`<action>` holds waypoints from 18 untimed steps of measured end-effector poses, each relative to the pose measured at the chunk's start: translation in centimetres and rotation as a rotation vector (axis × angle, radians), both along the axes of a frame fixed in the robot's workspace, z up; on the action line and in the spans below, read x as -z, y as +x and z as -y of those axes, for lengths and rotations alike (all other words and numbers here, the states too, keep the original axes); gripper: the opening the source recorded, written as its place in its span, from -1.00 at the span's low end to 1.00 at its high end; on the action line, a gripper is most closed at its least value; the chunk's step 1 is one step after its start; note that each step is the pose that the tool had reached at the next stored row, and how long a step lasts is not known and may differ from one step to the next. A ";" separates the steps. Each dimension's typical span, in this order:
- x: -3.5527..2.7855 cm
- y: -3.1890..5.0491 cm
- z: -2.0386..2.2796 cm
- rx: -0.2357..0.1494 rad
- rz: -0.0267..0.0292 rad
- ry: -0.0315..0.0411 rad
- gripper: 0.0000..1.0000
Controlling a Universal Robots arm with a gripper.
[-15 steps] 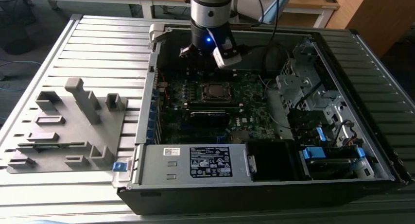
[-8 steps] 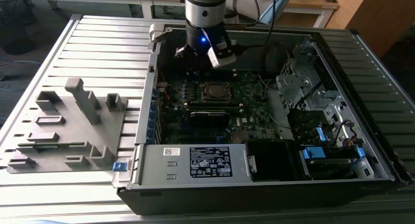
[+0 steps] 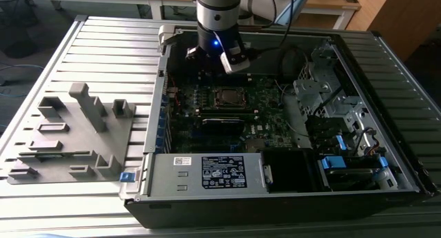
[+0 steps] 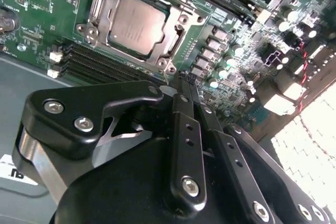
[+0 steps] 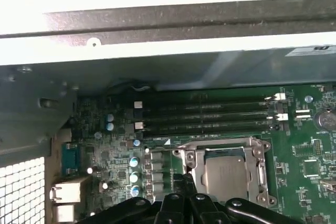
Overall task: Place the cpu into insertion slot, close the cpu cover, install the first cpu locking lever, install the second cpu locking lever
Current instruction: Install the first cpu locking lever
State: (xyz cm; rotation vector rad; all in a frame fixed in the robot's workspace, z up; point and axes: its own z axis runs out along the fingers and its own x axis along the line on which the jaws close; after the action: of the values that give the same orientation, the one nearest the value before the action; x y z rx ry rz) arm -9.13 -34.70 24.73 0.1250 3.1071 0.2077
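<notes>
The cpu (image 4: 137,24) (image 5: 226,174) lies flat in the insertion slot (image 3: 227,97) on the green board, silver face up. The cpu cover (image 4: 98,9) (image 5: 255,148) lies down around it, its window framing the chip. My gripper (image 4: 181,83) (image 5: 186,178) hangs just beside one corner of the socket, its black fingers pressed together with nothing between them. In the exterior view the arm's wrist (image 3: 222,42) stands above the board, behind the socket.
Long black memory slots (image 4: 89,64) (image 5: 210,114) run alongside the socket. The case wall (image 5: 157,30) rises close behind. A power supply (image 3: 206,173) and drive bays (image 3: 331,98) fill the front and the exterior view's right. A grey fixture (image 3: 69,135) lies outside the case.
</notes>
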 end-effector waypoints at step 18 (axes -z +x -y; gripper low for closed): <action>0.01 -0.92 0.00 0.000 0.0023 0.0007 -0.79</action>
State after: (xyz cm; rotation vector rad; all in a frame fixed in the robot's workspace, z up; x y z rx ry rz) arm -10.04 -34.70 24.72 0.1243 3.1048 0.2088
